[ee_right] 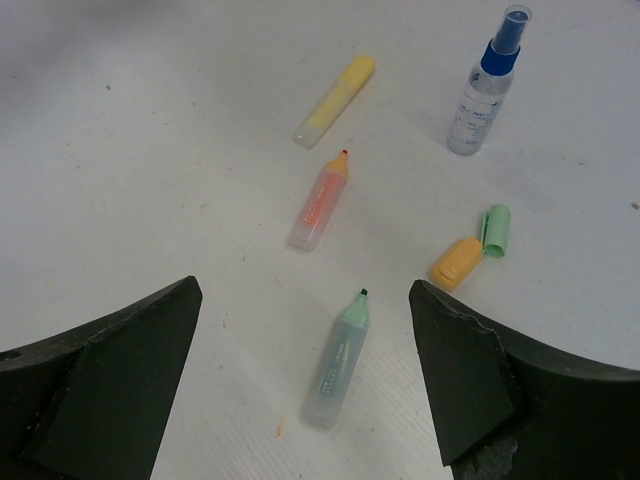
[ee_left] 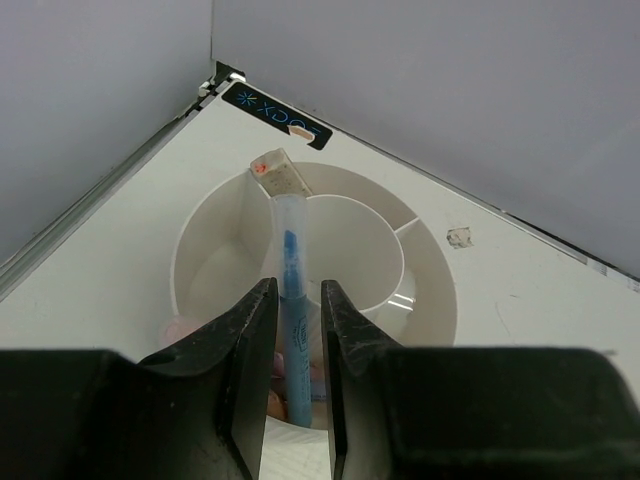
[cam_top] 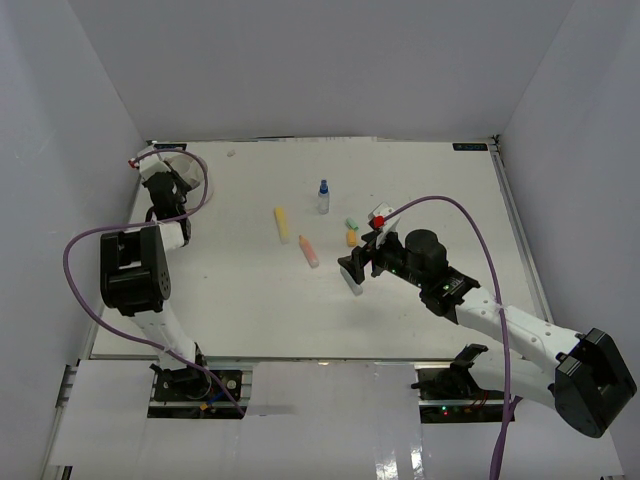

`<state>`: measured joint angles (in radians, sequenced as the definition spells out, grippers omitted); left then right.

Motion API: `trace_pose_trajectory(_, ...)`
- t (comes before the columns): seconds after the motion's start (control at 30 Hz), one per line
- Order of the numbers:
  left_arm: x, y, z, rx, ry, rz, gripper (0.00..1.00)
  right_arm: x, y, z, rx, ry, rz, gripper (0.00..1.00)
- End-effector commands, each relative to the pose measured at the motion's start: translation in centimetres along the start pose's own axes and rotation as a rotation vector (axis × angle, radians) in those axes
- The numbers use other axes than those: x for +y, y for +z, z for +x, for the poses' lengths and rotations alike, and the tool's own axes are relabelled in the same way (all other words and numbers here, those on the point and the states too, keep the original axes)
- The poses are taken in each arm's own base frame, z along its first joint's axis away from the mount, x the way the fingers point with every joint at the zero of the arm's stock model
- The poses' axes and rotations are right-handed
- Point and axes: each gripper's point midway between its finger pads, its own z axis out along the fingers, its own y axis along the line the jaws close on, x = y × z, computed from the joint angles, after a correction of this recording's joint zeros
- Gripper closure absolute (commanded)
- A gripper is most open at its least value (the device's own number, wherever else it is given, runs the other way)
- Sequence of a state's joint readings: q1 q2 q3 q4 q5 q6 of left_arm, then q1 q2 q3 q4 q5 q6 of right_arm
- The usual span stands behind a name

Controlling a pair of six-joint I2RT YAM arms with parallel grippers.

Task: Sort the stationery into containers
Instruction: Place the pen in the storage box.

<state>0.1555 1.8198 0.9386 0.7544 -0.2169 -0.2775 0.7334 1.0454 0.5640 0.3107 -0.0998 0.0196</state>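
Left gripper (ee_left: 297, 295) parted loosely around slim blue pen (ee_left: 291, 250), long axis pointing into white round divided tub (ee_left: 432, 290) directly below, far-left table (ee_left: 100, 265) corner; right gripper (ee_right: 305, 292) spread wide.

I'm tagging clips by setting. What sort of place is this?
Probably a robot lab test cell: a white table boxed in by plain grey walls, with a left arm and right arm mounted at its near edge.

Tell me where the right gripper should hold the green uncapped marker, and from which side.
Take the green marker at mid-barrel, coming down from above. It lies flat, so the jaws should close across its narrow width, clear of the bare tip. The right gripper hangs open over it.
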Motion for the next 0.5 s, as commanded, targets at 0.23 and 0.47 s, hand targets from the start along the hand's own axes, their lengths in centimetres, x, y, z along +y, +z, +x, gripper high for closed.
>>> trace_pose_trajectory(0.23,-1.8,-1.4,-6.1,-0.062,0.012,0.062,0.65,0.1,-0.2,-1.6,-0.064,-0.004,-0.007,0.09)
trace_pose_trajectory(0.47,-2.5,-1.0,-5.5,0.042,0.033,0.092,0.62,0.2,-0.2,-1.6,-0.062,-0.004,-0.010,0.09)
